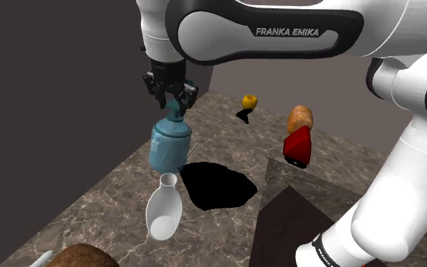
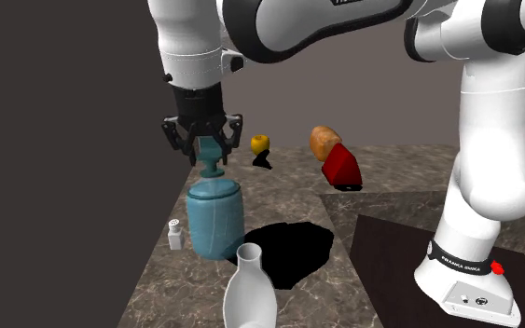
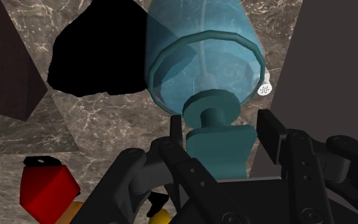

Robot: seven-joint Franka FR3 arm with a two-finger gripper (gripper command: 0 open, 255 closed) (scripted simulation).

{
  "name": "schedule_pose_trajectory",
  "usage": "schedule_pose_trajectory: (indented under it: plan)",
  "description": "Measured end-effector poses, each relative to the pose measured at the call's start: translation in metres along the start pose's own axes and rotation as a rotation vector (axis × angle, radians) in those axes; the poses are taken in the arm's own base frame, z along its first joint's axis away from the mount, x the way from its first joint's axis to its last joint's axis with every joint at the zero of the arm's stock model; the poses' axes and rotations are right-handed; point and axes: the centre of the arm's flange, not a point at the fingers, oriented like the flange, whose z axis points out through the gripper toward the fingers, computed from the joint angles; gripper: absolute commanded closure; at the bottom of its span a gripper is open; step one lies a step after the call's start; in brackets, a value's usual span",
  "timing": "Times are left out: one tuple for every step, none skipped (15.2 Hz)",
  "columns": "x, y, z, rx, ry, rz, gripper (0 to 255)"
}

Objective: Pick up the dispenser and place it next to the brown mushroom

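The claw point(image 1: 172, 105) is hanging open over the teal dispenser point(image 1: 167, 146), its fingers straddling the pump head without quite pinching it. The dispenser is standing upright on the marbled desk point(image 1: 105, 205). In the shoulder view a white vase point(image 1: 163, 214) is sitting just at its six o'clock, and a red block point(image 1: 298, 146) is lying well off at three o'clock.

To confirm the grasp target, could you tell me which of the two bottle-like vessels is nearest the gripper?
The teal dispenser: its pump head sits between the open fingers of the gripper, while the white vase stands apart from it.
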Motion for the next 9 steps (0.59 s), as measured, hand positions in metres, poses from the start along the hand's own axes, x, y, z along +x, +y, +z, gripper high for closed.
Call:
schedule_pose_trajectory:
  plan:
    - [0.001, 0.0, -0.005, 0.0, 0.0, 0.0, 255]
    - [0.003, 0.0, -0.009, 0.0, 0.0, 0.0, 255]
    - [0.004, 0.0, -0.012, 0.0, 0.0, 0.0, 255]
    - [0.01, 0.004, -0.011, -0.001, 0.0, 0.0, 255]
    - [0.018, 0.007, -0.011, 0.0, 0.0, 0.0, 255]
    - [0.027, 0.014, -0.009, -0.001, 0.001, 0.001, 255]
    - [0.037, 0.017, -0.007, 0.0, 0.0, 0.0, 255]
    - [0.046, 0.023, -0.002, -0.001, 0.001, 0.0, 255]
    - [0.057, 0.028, 0.002, -0.001, 0.001, 0.0, 255]
